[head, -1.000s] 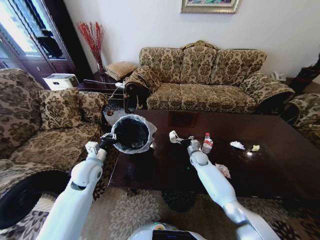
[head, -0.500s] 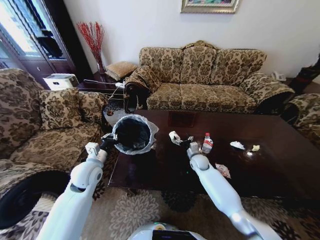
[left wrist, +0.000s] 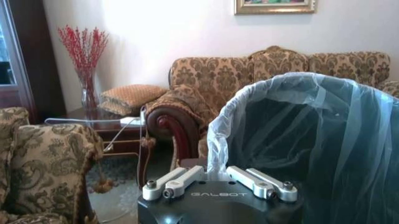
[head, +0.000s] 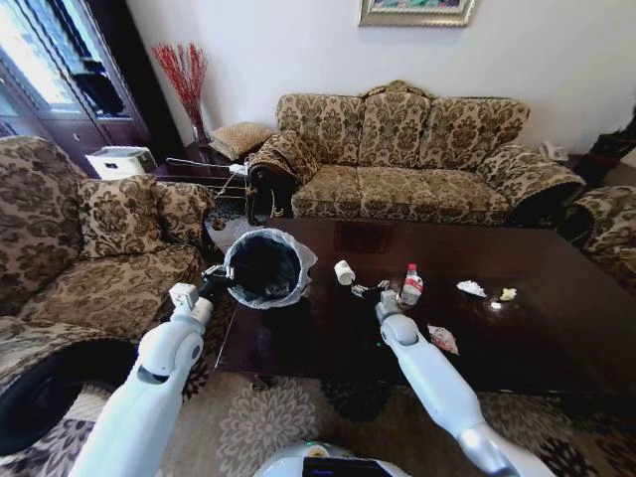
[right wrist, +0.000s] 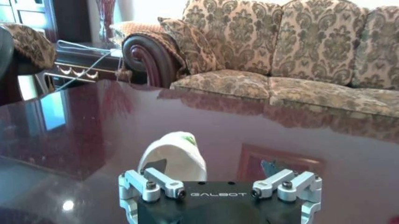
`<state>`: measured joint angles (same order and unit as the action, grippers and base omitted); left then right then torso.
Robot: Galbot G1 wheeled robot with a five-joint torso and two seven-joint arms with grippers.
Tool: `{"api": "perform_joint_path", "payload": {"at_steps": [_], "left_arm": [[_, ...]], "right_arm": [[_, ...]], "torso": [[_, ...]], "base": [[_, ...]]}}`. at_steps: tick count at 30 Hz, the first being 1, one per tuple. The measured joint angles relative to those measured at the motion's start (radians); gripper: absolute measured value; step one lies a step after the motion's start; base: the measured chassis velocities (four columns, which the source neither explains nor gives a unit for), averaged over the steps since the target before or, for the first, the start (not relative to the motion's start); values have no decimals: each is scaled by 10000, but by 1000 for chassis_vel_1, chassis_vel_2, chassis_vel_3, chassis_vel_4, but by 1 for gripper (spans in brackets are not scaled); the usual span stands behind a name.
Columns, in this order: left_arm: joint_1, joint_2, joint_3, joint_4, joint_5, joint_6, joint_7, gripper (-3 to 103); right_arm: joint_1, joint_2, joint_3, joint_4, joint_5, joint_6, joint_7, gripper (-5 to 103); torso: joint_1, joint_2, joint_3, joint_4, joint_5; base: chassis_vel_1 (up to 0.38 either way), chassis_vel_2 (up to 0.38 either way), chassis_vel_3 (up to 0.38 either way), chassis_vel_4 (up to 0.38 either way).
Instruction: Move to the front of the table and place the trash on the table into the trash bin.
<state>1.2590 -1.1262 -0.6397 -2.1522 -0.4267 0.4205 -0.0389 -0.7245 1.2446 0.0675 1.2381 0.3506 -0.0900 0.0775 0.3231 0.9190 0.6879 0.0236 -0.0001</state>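
1. Dark glossy tabletop point(head: 517, 338) carries my scattered trash.
2. Trash bin point(head: 263, 266) – my left tool point(head: 216, 283) is pinched on its lined rim, at the tabletop's left corner.
3. White paper cup point(head: 344, 271) lies just ahead of my right tool point(head: 366, 291) – fingers spread, empty.

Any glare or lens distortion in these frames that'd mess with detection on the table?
Head view: wide-angle bending at the edges, a bright glare spot on the glossy table beside the paper scraps. Right wrist view: the tabletop mirrors the sofa, and the paper cup sits partly behind the right gripper. Left wrist view: washed-out wall above the trash bin.
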Motion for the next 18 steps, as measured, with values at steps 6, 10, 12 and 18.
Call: {"api": "perform_joint_path", "payload": {"at_steps": [6, 10, 12, 18], "left_arm": [[-6, 28, -17, -46, -17, -1, 37, 1], [-60, -4, -27, 3, -20, -15, 38, 1], [-106, -22, -25, 37, -21, -16, 37, 1], [-116, -62, 28, 65, -22, -40, 38, 1]], "right_arm": [[855, 520, -217, -1234, -232, 90, -177, 90], [1179, 835, -158, -1808, -427, 226, -273, 82], [1341, 1016, -152, -2138, -499, 247, -362, 72], [1468, 1205, -209, -2565, -600, 243, -555, 51]], "torso": [[0, 0, 1, -2, 0], [2, 0, 1, 0, 1], [2, 0, 1, -2, 0], [2, 0, 1, -5, 0]], "base": [[0, 0, 0, 0], [0, 0, 0, 0], [0, 0, 0, 0], [0, 0, 0, 0]]}}
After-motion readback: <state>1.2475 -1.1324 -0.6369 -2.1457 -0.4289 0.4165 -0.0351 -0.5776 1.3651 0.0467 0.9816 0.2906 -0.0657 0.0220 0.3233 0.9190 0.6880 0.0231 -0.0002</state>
